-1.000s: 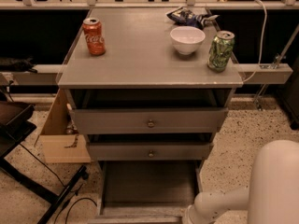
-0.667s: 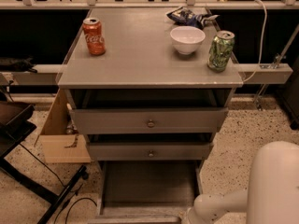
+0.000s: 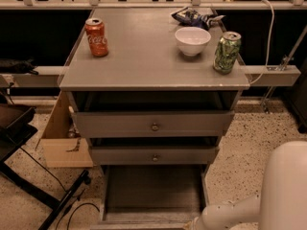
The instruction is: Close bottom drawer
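The grey cabinet (image 3: pixel 153 66) stands in the middle of the camera view. Its bottom drawer (image 3: pixel 153 190) is pulled far out toward me, a long shallow grey tray that looks empty; its front panel and knob are cut off by the bottom edge. The middle drawer (image 3: pixel 154 155) and top drawer (image 3: pixel 153 123) stick out slightly. My white arm (image 3: pixel 230 212) reaches in from the lower right toward the drawer's front right corner. The gripper itself lies below the frame's edge and is out of view.
On the cabinet top stand a red cola can (image 3: pixel 96 37), a white bowl (image 3: pixel 192 40), a green can (image 3: pixel 226 52) and a blue snack bag (image 3: pixel 194 17). A cardboard box (image 3: pixel 62 138) sits left of the cabinet. A black stand and cables (image 3: pixel 57 200) lie at lower left.
My arm has shifted slightly right along the bottom edge. The drawers have not visibly moved.
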{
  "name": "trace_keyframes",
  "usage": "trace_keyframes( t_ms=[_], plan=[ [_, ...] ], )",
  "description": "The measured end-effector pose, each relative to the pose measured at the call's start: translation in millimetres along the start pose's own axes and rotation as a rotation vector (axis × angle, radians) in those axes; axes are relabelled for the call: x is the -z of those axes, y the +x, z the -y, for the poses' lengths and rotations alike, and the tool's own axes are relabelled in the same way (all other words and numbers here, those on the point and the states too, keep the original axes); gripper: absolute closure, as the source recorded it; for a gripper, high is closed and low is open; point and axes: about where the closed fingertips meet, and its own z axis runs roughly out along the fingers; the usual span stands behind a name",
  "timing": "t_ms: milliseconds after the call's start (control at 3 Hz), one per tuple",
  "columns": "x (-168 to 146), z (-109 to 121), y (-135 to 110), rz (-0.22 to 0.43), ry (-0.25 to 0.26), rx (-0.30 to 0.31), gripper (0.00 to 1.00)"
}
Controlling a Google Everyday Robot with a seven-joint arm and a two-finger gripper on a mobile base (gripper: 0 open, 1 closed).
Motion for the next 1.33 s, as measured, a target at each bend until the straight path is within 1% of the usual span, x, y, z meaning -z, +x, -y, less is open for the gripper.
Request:
trace_keyframes(
  t_ms=[333,667,1000,1333],
  plan=[
    [-16,-2,11,-0.016,-0.002,0.031,0.43],
    [-77,1,21,0.012,-0.019,0.043,0.66],
    [-129,8,24,0.063,-0.028,0.027,0.88],
    [-154,35,19,0.129,0.007,0.016,1.0]
  ],
)
